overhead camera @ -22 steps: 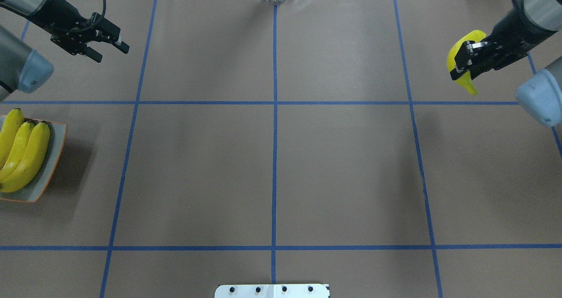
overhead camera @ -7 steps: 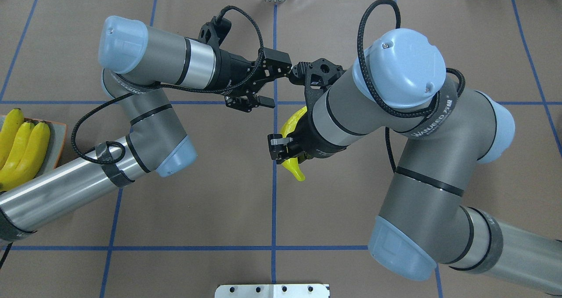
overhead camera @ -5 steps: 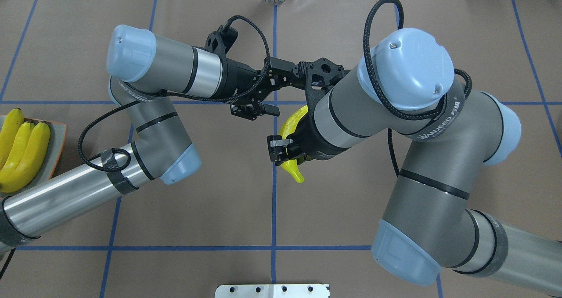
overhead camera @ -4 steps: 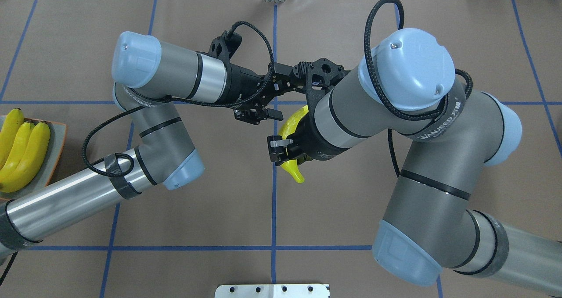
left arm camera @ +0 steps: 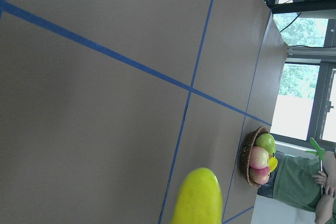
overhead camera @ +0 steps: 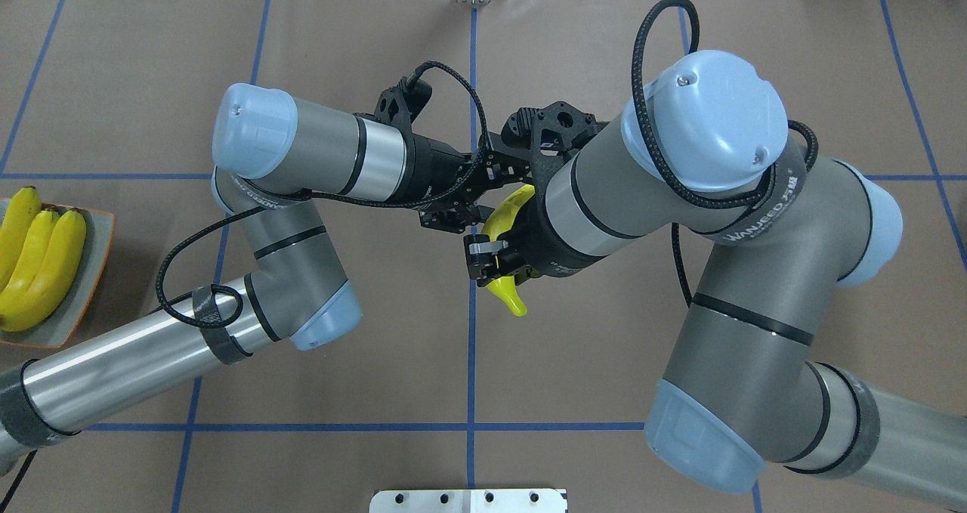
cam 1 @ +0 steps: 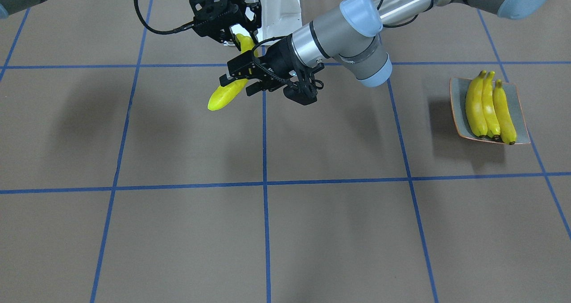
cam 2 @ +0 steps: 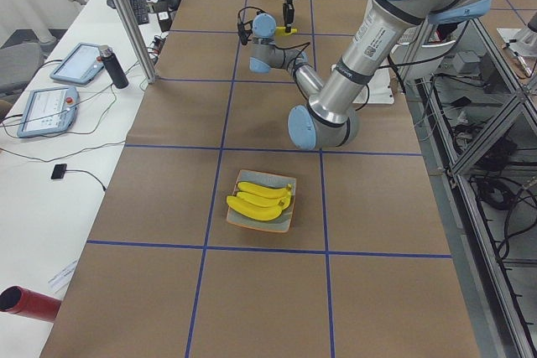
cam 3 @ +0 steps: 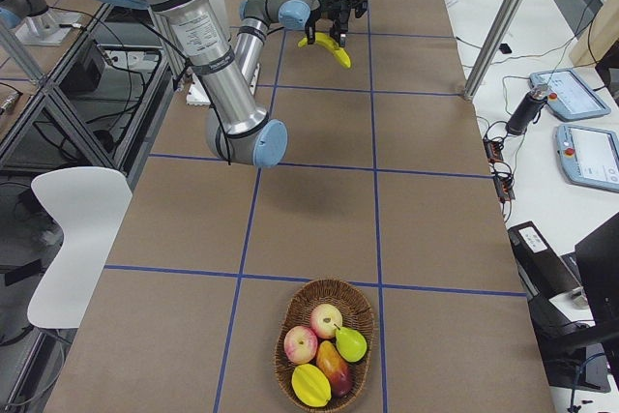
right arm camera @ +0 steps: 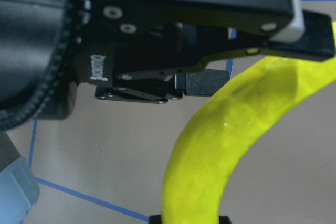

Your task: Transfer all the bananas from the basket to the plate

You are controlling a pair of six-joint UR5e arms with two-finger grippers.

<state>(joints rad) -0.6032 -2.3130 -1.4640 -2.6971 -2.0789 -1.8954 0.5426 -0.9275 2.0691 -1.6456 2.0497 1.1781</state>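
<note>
Gripping the glossy curved banana (overhead camera: 507, 295), right pincer (overhead camera: 492, 265) clamped; left pincer (cam 1: 238, 82) spread astride it.

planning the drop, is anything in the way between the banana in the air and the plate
Nothing visible lies on the table between the banana held by the right gripper and the plate. Only the left arm spans that stretch. Three bananas fill most of the plate.

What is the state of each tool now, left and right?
Left tool: open, its fingers on either side of the banana, not yet closed.
Right tool: closed, holding the banana.
</note>
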